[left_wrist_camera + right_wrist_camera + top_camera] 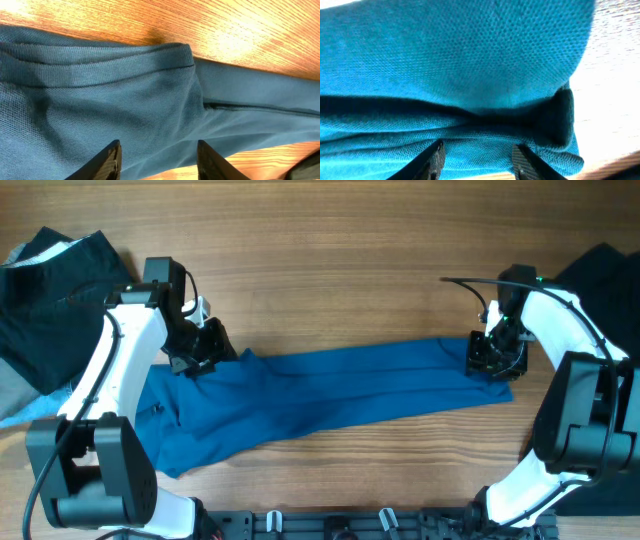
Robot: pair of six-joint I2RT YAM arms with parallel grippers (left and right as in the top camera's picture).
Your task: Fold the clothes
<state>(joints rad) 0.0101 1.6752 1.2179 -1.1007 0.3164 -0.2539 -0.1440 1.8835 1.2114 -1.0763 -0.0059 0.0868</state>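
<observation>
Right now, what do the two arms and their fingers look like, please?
The left arm and right arm have smooth white rounded shells with bulky black joints. A thin black cable loops over the right one. The left gripper and right gripper are black, each with two dark tapered fingers.

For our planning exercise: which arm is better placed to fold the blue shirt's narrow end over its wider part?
Right, probably: its jaws sit at the narrow end of the blue shirt, whose bulk lies beside the left arm.

Blue shirt (330, 395) stretched out, seemingly folded lengthwise
</observation>
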